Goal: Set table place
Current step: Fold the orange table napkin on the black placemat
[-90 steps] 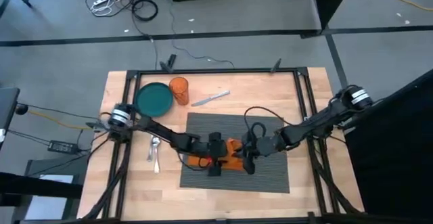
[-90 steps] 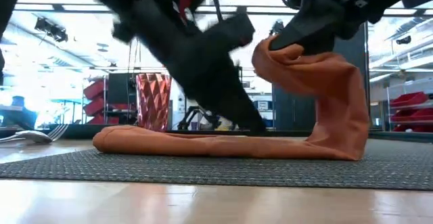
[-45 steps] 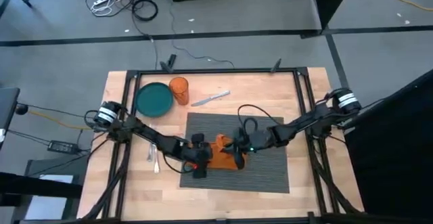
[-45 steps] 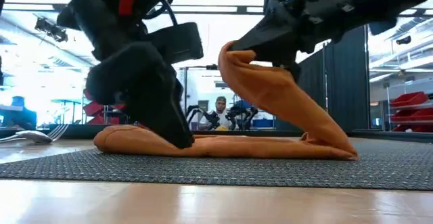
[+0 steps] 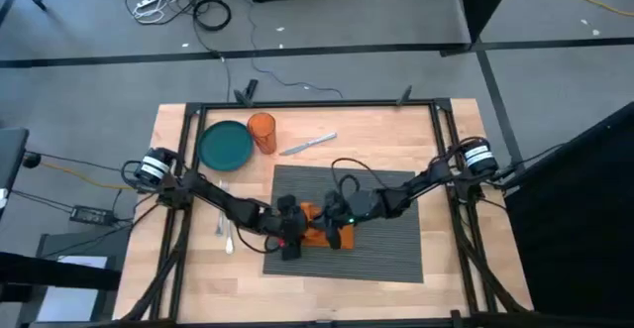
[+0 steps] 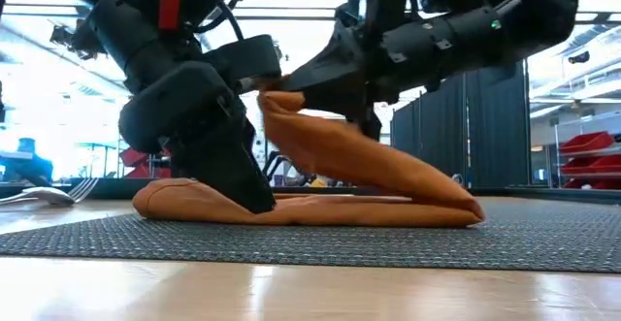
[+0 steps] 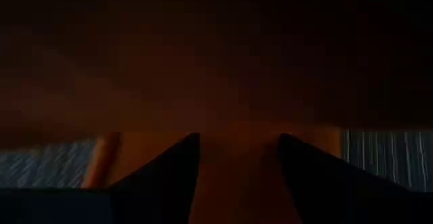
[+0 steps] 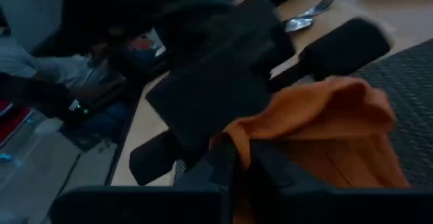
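Placemat (image 5: 381, 231) is laid flat toward the near-right part of the table (image 5: 416, 140), so that step is judged done. Napkin (image 5: 319, 226) lies on the placemat's left half and is mid-fold: in the low view one flap is lifted and carried over the flat lower layer. Right gripper (image 5: 334, 231) is clamped on the raised napkin edge, fabric seen pinched between its fingers in the right wrist view. Left gripper (image 5: 287, 239) is pressed down on the napkin's left end near the placemat's left edge; fingers are seen parted with cloth between them, nothing squeezed.

Still unplaced, as judged: plate (image 5: 225, 145) and cup (image 5: 262, 130) near the far-left corner, knife (image 5: 308, 144) toward the far edge, spoon and fork (image 5: 226, 231) by the left edge, off the placemat. Task is judged roughly a quarter through.
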Available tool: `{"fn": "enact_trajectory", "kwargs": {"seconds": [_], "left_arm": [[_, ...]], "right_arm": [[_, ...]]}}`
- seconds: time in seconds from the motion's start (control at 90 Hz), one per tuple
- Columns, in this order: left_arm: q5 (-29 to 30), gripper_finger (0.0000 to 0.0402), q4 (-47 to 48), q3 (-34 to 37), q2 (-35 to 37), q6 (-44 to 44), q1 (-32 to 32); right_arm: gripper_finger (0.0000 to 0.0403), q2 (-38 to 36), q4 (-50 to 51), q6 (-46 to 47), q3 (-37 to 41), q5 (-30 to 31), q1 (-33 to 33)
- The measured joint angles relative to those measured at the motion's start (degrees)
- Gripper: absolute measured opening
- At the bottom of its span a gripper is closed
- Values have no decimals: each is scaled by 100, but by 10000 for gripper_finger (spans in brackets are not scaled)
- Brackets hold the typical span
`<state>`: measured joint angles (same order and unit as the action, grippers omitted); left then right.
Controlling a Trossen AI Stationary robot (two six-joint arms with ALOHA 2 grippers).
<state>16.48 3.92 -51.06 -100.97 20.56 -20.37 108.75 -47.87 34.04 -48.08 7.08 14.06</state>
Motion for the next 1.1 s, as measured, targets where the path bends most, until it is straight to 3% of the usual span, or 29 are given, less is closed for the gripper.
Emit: {"fn": "enact_trajectory", "kwargs": {"seconds": [0.233,0.733,0.933,1.1], "left_arm": [[-109,186,1725,-156,912,720,-248],[6,186,1873,-167,929,885,-329],[-19,186,2475,-388,979,1118,-362],[129,186,2816,-874,1044,968,-411]], "right_arm": [[0,4,51,-176,3,77,-100],[6,847,-353,-277,-322,64,-186],[71,940,-432,-277,-344,-144,-195],[154,657,-426,-663,-334,-890,-329]]}}
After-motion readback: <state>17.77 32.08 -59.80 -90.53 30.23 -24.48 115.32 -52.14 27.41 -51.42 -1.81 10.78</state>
